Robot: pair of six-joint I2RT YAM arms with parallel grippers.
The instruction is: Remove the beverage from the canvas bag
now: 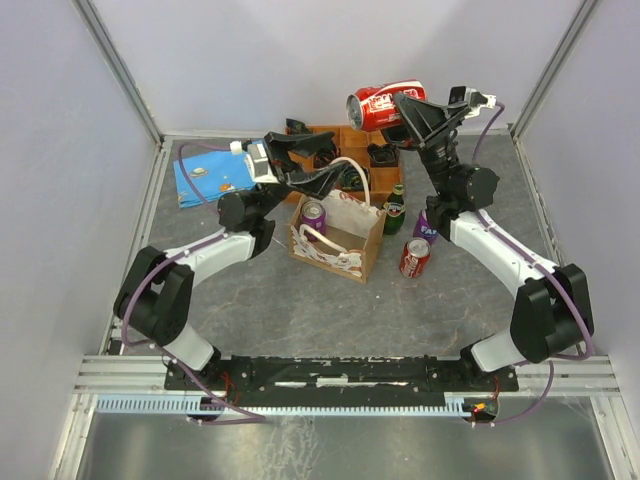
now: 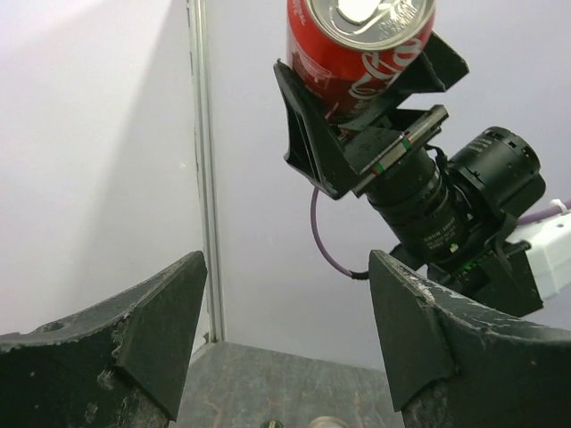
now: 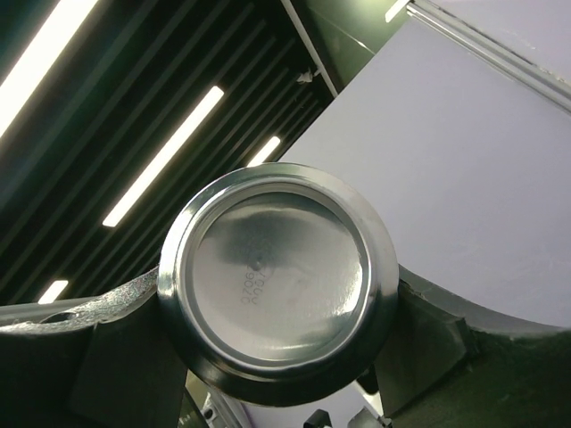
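At centre of the table (image 1: pixel 250 300), the bag (image 1: pixel 345 245) stands upright with a purple can (image 1: pixel 313 215) in its 10 o'clock corner. High at the bag's 12 o'clock, the right gripper (image 1: pixel 395 108) clamps a red can (image 1: pixel 380 106) sideways, well clear of the bag. The left gripper (image 1: pixel 325 158), at 11 o'clock, gapes wide and empty.

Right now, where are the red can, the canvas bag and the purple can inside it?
red can (image 1: pixel 378 106): top external view, on its printed side.
canvas bag (image 1: pixel 372 245): top external view, on its side wall.
purple can (image 1: pixel 314 215): top external view, on its upper end.
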